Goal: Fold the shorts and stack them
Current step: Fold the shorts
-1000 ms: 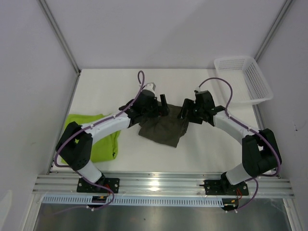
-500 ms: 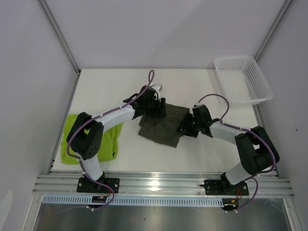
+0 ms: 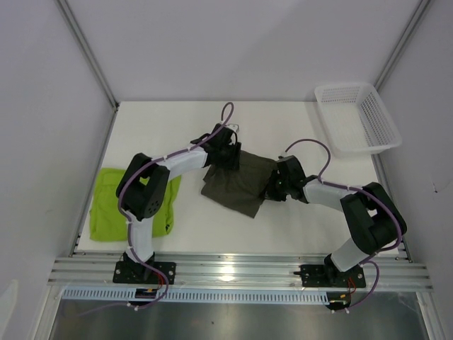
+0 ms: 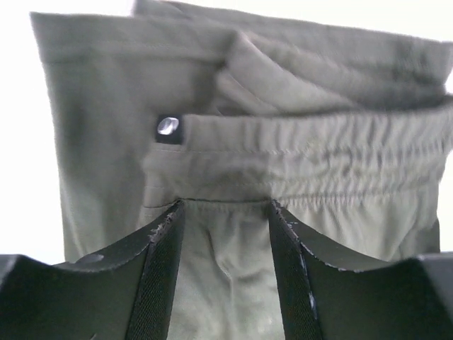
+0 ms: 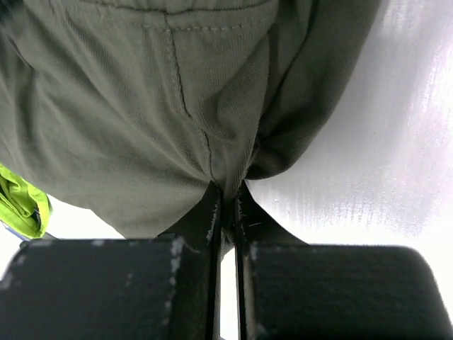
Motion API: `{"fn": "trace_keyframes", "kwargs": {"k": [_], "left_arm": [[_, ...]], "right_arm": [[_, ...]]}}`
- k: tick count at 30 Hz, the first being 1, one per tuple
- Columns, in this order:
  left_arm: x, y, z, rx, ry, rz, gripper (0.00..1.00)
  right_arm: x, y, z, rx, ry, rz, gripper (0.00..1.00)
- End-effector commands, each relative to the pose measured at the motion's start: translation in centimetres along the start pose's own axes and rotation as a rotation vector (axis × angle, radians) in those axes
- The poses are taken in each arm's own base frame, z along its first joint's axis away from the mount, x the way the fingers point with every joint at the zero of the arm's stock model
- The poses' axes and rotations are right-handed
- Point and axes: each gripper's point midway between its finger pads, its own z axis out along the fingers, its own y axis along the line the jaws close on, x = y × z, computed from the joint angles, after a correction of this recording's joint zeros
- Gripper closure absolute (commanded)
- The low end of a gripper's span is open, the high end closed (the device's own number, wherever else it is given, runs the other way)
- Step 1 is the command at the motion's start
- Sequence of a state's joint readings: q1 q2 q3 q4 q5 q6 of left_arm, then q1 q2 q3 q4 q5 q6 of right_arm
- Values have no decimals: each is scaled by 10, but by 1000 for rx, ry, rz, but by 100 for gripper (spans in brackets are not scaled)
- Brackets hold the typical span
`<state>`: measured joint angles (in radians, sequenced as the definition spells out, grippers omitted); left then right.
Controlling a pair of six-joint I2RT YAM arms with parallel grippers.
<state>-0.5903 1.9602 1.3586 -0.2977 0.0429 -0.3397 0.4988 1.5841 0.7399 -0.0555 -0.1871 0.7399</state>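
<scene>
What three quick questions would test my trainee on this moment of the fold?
1. True or false: the right hand is shut on the olive shorts.
2. Where do the lime shorts lie? A: on top of the olive pair. B: flat at the left side of the table. C: hanging from a hand.
3. Name the hand whose jaws stand apart, astride the olive cloth.
Key: 1 true; 2 B; 3 the left hand.
</scene>
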Motion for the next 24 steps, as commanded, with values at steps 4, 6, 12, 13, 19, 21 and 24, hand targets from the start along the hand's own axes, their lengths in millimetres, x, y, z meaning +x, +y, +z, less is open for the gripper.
{"fn": "trace_keyframes", "kwargs": {"k": [4, 6, 12, 13, 19, 21, 24], "left_arm": [[-33, 17, 10, -63, -64, -41, 42], [-38, -16, -7, 118, -64, -27, 34], [-64, -29, -72, 151, -152, -1, 10], [-69, -28, -85, 141, -172, 6, 8], [-38, 19, -88, 40, -116, -35, 2], [-30, 30, -81, 38, -112, -52, 1], [-19, 38, -69, 58, -108, -61, 1]], "right_arm": [[5, -8, 3, 56, 34, -68, 84], [1, -1, 1, 33, 29, -78, 58], [-10, 19, -11, -38, 20, -62, 32], [-11, 19, -13, -40, 15, -53, 30], [-25, 13, -15, -48, -19, 10, 27], [-27, 10, -13, -41, -19, 22, 27], [-32, 6, -8, -23, -22, 26, 27]]}}
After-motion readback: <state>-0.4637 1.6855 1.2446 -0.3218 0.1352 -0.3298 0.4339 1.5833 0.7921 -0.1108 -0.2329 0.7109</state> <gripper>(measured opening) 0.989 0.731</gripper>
